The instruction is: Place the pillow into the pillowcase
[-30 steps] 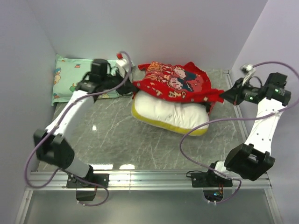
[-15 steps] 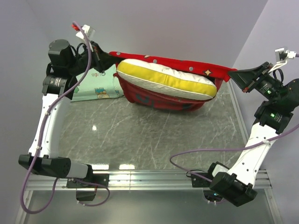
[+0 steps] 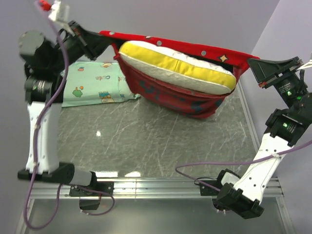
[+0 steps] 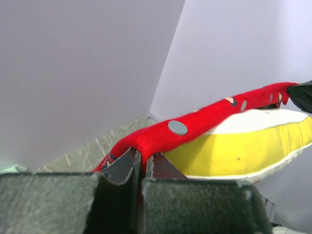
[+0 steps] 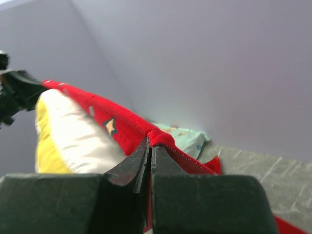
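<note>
The large cream-white dimpled pillow with the yellow edge band (image 3: 181, 65) sits in the mouth of the big red fabric pillowcase (image 3: 176, 95). Its yellow band faces up and its upper side shows above the case's sagging near wall. The red cloth hangs under the pillow like a sling, its dull reverse side with dark blotches facing the arms. Whether the bottom of the sling clears the grey marble-patterned table (image 3: 146, 144) beneath the pillow, I cannot tell.

Behind the pillow the case's far rim is pulled into a taut red band dotted with small pale marks, running from one end of the pillow to the other. Just off the pillow's left end, the left gripper (image 3: 111, 43) has its two dark fingers pressed together on the corner of that rim; its wrist view shows the red fabric pinched between the tips, with the yellow band just beside them. Just off the pillow's right end, the right gripper (image 3: 253, 67) is likewise clamped on the other corner of the rim, the cloth folded over its closed tips. Both are raised to about the pillow's height.

To the left of the pillow and lower, a mint-green pillow with small cartoon prints (image 3: 90, 84) lies flat on the table. Pale lilac walls stand behind the pillow.
</note>
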